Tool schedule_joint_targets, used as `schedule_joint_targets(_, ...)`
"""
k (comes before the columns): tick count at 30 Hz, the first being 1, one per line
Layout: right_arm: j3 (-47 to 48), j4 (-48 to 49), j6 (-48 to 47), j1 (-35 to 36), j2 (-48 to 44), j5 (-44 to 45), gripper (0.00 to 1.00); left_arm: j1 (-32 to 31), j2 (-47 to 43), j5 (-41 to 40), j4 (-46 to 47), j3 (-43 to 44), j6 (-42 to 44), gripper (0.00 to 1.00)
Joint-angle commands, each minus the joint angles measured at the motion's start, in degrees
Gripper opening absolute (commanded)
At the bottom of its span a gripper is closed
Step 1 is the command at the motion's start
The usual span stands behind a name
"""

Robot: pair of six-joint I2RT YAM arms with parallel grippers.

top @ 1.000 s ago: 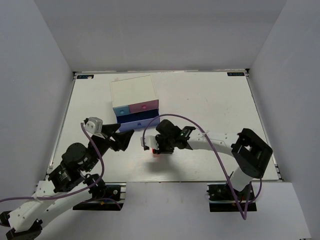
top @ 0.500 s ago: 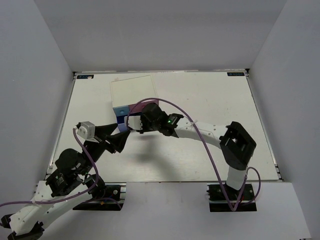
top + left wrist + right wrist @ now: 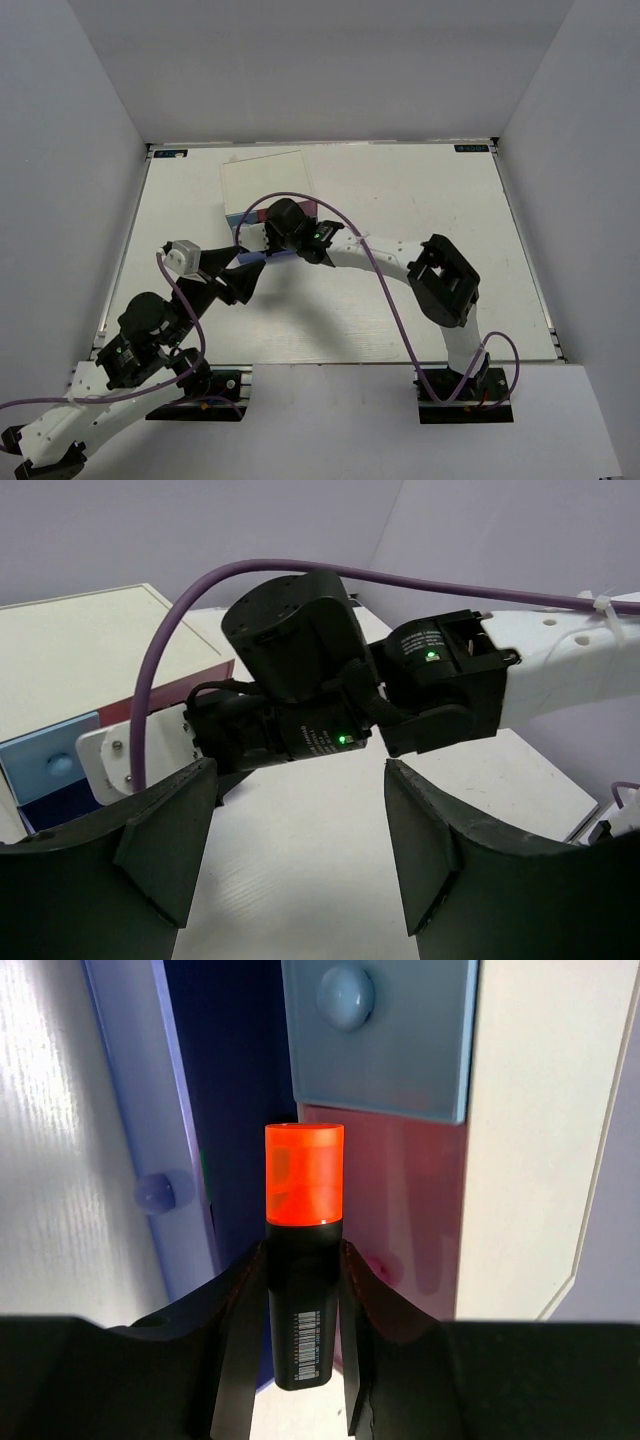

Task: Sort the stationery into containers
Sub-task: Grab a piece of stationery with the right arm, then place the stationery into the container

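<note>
My right gripper is shut on a short black marker with an orange end, held at the drawer fronts of the white-topped unit. In the right wrist view the marker points across the pulled-out periwinkle drawer, over its dark blue inside, with the light blue drawer and the pink drawer beyond. In the top view the right gripper hides the marker. My left gripper is open and empty, just in front of the unit. The other stationery is out of view.
The right arm stretches across the table's middle toward the unit, its purple cable looping over it. Grey walls enclose the white table on three sides. The right wrist body fills the left wrist view.
My right gripper has carried the orange marker from the middle of the table up and left to the drawer fronts. My left gripper has shifted only slightly and stays open.
</note>
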Motion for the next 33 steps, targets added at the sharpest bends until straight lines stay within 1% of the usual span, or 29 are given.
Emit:
schedule_joint_targets(1,3.1,3.0,-2.0,-0.1,1.7,2.2,0.19,0.3,0.8,0.8,-0.3,0.5,0.6,0.77)
schedule_joint_targets(3,3.5,3.7,-1.9,0.0,2.3,2.6,0.21,0.3,0.8,0.8,-0.3,0.5,0.6,0.76)
schedule_joint_targets(6,3.6,4.5,-1.8,0.0,3.0,3.6,0.30,0.3,0.2,0.8,-0.3,0.5,0.6,0.76)
schedule_joint_targets(7,3.6,4.8,-2.0,0.1,3.2,3.7,0.36,0.3,-0.3,0.8,-0.3,0.5,0.6,0.76)
schedule_joint_targets(9,3.6,4.9,-1.9,0.2,3.4,4.4,0.43,0.3,-0.3,0.8,-0.3,0.5,0.6,0.76)
schedule_joint_targets(10,3.6,5.0,-2.0,0.1,3.3,4.4,0.48,0.3,-0.3,0.8,-0.3,0.5,0.6,0.76)
schedule_joint_targets(13,3.9,4.2,-1.6,0.0,3.0,4.3,0.54,0.3,-0.3,0.8,-0.3,0.5,0.6,0.76)
schedule_joint_targets(18,4.3,2.8,-0.6,0.1,2.5,3.3,0.55,0.3,-0.3,0.8,-0.3,0.5,0.6,0.76)
schedule_joint_targets(19,4.3,2.1,-0.2,0.1,2.1,2.5,0.52,0.3,-0.3,0.8,-0.3,0.5,0.6,0.76)
schedule_joint_targets(22,5.5,-0.1,1.3,0.0,1.1,-0.3,0.29,0.3,-0.8,0.8,-0.3,0.5,0.6,0.76)
schedule_joint_targets(23,5.8,-3.9,2.0,0.0,0.7,-2.9,0.11,0.3,-0.8,0.8,-0.3,0.5,0.6,0.76)
schedule_joint_targets(24,7.2,-5.4,2.4,-0.3,0.6,-5.9,0.02,0.3,-0.8,0.8,0.3,0.5,0.6,0.76)
schedule_joint_targets(25,7.6,-6.4,2.5,-0.1,0.5,-7.0,0.00,0.3,-0.8,0.8,0.3,-0.1,0.6,0.76)
schedule_joint_targets(26,8.4,-10.1,2.4,0.0,0.5,-10.3,0.00,0.3,-1.4,0.8,0.3,-0.1,0.6,0.76)
schedule_joint_targets(27,8.8,-11.2,2.2,0.0,0.7,-10.5,0.00,0.3,-1.4,1.4,0.3,-0.1,1.1,0.76)
schedule_joint_targets(29,9.6,-14.4,1.9,0.1,1.5,-15.3,0.00,0.3,-1.4,2.1,0.8,-0.1,1.1,0.76)
schedule_joint_targets(33,12.2,-19.7,0.3,0.2,3.3,-18.7,0.00,0.3,-2.0,3.5,1.3,-0.1,1.6,0.76)
